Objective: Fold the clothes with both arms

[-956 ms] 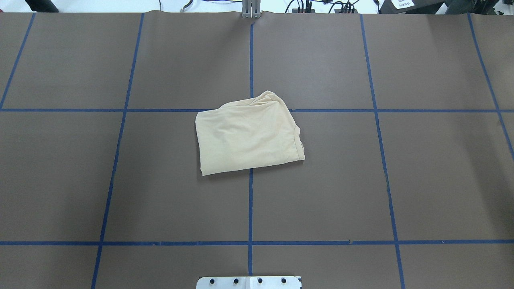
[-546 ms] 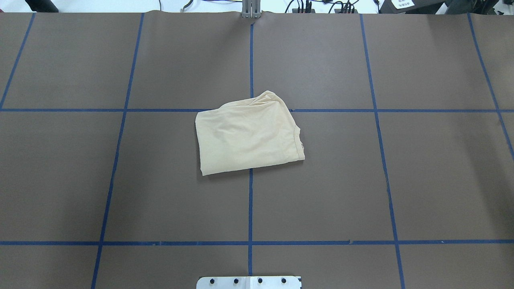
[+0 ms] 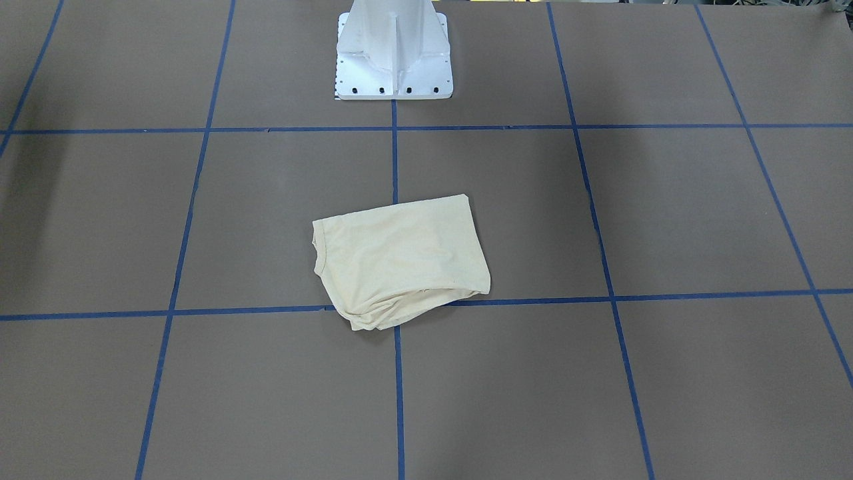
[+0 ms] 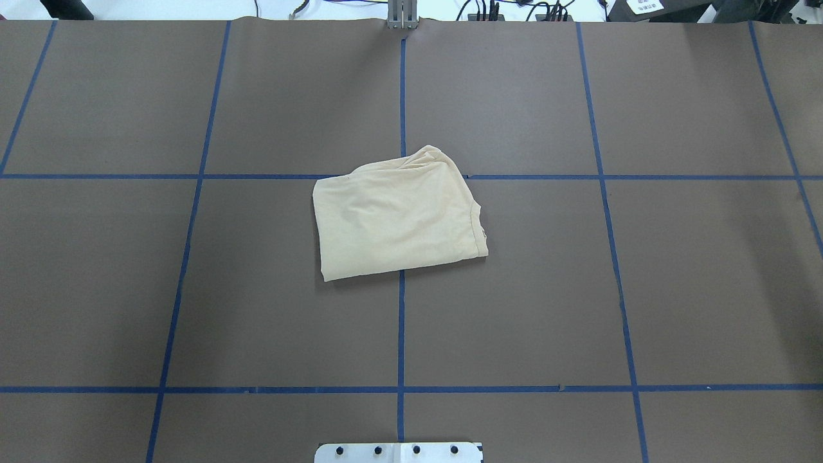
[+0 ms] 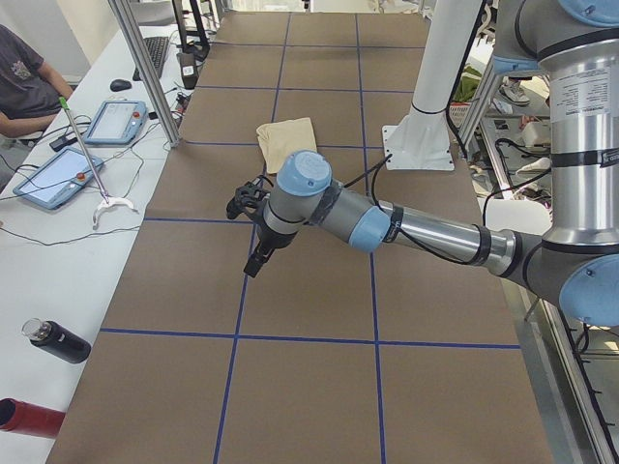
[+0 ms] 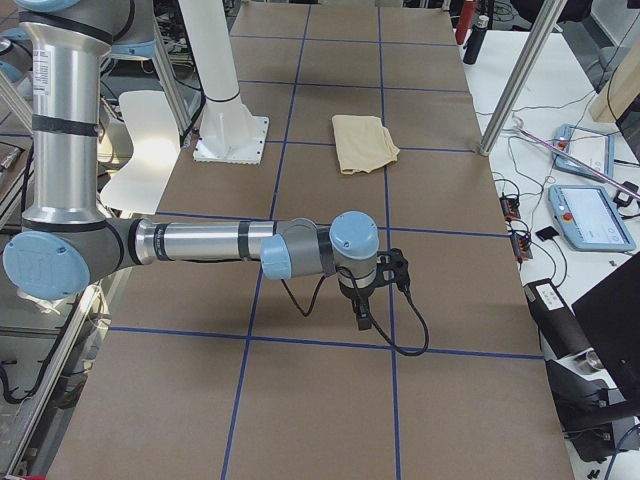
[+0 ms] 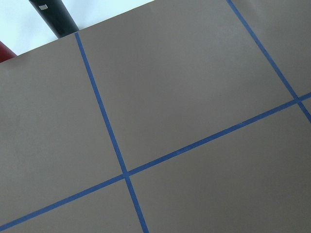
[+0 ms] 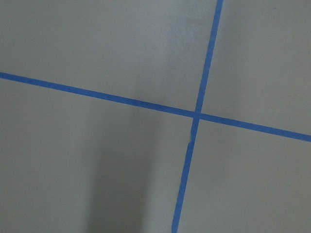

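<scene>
The clothes are one cream shirt [image 4: 398,218], folded into a compact bundle at the middle of the brown table, with the collar edge on the overhead view's right. It also shows as the shirt [image 3: 400,263], the shirt [image 5: 287,140] and the shirt [image 6: 363,143]. Nothing touches it. The left gripper [image 5: 254,266] hangs over bare table far from the shirt, toward the table's left end. The right gripper [image 6: 362,318] hangs likewise toward the right end. Each shows only in a side view, so I cannot tell if it is open or shut. The right wrist view holds only table and blue tape; the left also shows a bit of the side bench.
The white pedestal base [image 3: 393,73] stands at the robot's side of the table. Blue tape lines [image 4: 401,321] grid the brown surface. A seated person [image 5: 24,82], tablets [image 5: 114,121] and a black bottle [image 5: 58,340] are on the side bench. Metal posts [image 6: 520,75] stand by the table edge.
</scene>
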Motion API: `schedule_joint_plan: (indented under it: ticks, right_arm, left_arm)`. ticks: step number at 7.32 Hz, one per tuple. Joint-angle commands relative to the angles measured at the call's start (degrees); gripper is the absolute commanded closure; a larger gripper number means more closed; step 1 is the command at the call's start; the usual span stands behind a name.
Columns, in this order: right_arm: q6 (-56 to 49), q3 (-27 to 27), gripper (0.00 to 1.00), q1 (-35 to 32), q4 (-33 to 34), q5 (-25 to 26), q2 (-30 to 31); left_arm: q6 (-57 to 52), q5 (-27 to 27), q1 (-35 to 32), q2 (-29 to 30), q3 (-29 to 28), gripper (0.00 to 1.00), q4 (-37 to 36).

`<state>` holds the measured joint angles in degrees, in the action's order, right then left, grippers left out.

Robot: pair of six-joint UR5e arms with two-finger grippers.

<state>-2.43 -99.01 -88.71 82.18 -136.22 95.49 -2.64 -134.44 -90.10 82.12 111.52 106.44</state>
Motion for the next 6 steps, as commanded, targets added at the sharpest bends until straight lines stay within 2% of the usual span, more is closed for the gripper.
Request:
schedule_joint_plan:
  ticks: [1,3,5,6]
  right_arm:
    - [-0.03,-0.22,0.0,0.02,0.0,0.08,-0.04]
    - [-0.03,-0.22,0.0,0.46,0.18,0.95,-0.21]
    - [-0.03,-0.22,0.0,2.48,0.53,5.86,-0.65]
    - [-0.03,-0.22,0.0,2.75,0.7,5.96,-0.74]
  left_arm:
    - [0.0,-0.03,-0.17,-0.21,0.27,0.0,-0.1]
    - [0.0,0.15,0.01,-0.73,1.07,0.0,-0.01]
    - [0.09,0.24,0.01,-0.73,0.36,0.0,-0.01]
    - [0.0,0.15,0.01,-0.73,0.36,0.0,-0.01]
